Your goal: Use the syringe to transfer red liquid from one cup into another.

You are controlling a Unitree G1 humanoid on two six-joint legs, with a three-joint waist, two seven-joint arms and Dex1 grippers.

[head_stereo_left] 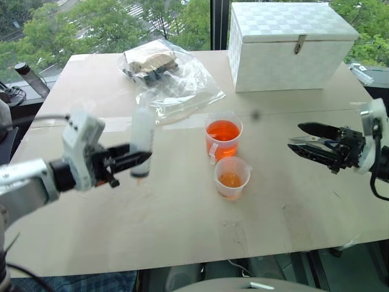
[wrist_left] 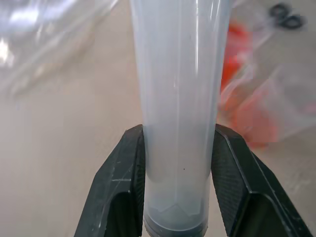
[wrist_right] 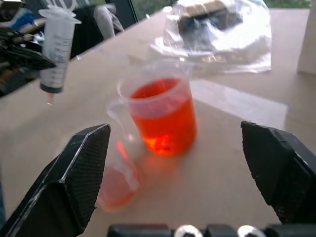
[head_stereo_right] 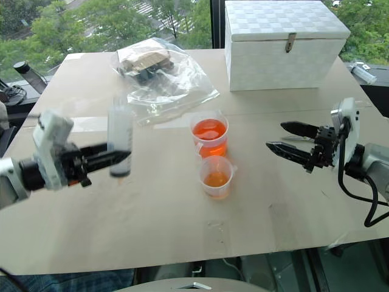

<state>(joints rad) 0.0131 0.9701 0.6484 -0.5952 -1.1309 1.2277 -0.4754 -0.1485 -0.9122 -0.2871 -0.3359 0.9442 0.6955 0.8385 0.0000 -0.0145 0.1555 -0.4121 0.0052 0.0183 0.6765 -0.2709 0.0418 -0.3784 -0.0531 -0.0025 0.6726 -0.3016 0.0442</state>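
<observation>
My left gripper (head_stereo_left: 137, 159) is shut on the syringe (head_stereo_left: 142, 137), holding it upright above the left part of the table with its tip down. Its black fingers (wrist_left: 123, 177) clamp the clear barrel (wrist_left: 180, 98). The cup (head_stereo_left: 223, 137) with the white tab stands mid-table, holding vivid red liquid (head_stereo_left: 223, 130). Just in front of it stands the frosted cup (head_stereo_left: 231, 177) with a shallow orange pool. My right gripper (head_stereo_left: 295, 137) hangs open to the right of both cups, pointing at them with nothing between its fingers. The right wrist view shows the syringe (wrist_right: 58, 49) beyond the cups.
A white box (head_stereo_left: 292, 45) with a latch stands at the back right. A crumpled clear plastic bag (head_stereo_left: 161, 70) with dark items lies at the back, behind the cups. Scissors (head_stereo_left: 311, 141) lie on the table by my right gripper. A bottle (head_stereo_left: 30, 76) stands off the table's far left.
</observation>
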